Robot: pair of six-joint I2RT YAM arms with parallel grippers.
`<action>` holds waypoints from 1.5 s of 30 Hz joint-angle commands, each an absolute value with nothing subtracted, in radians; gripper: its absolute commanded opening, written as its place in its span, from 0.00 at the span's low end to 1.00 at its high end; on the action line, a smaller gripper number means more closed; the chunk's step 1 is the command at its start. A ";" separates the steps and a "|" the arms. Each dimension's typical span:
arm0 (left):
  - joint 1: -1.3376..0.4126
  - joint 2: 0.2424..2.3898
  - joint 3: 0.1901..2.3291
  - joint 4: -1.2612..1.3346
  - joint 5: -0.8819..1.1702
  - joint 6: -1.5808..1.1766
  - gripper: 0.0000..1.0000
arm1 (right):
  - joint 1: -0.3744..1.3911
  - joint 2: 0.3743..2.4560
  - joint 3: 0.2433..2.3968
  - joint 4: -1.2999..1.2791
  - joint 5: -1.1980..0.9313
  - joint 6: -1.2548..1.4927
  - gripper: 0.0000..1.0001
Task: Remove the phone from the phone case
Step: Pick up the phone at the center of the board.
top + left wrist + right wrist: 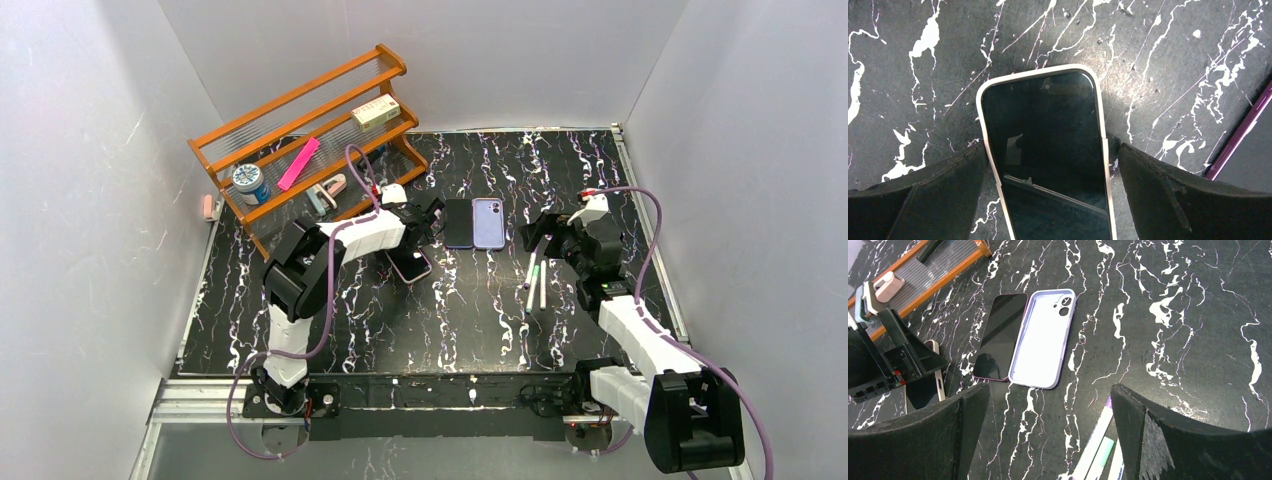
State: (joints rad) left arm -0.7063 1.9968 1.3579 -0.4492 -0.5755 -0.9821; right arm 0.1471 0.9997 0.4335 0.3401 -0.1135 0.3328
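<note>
My left claw hangs low over the black marbled surface, its fingers spread wide and gripping nothing. The phone lies flat between them, screen up, seated inside its cream case, whose rim wraps the screen edge all round. The phone's long axis runs along the gap between my fingers, leaning slightly. Its rounded top end, with the small camera dot, points away from my wrist. My right claw is also wide open and empty above three pens. Farther out, a lilac case lies inside up with nothing in it, its camera cutout at the far end. A bare dark phone rests against its left side, the two parallel. The orange rack at the back left holds a cream box on an upper shelf, with a pink bar and a blue-lidded jar lower down. Any print on the box and the jar is too small to read.
</note>
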 commanded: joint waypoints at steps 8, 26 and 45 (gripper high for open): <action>-0.710 2.033 1.368 -0.517 -0.585 -1.046 0.98 | 0.149 1.031 0.471 0.352 -0.185 0.297 0.97; -0.709 1.843 1.198 -0.391 -0.434 -1.045 0.55 | 0.339 1.103 0.440 0.429 -0.329 0.414 0.95; -0.708 1.635 1.004 -0.198 -0.311 -1.100 0.32 | 0.662 1.586 0.524 0.788 -0.335 0.649 0.90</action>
State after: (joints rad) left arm -0.7052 1.7020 1.0172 -0.2489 -0.3344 -1.0657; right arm 0.6411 1.5295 0.4698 0.6537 -0.3035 0.6033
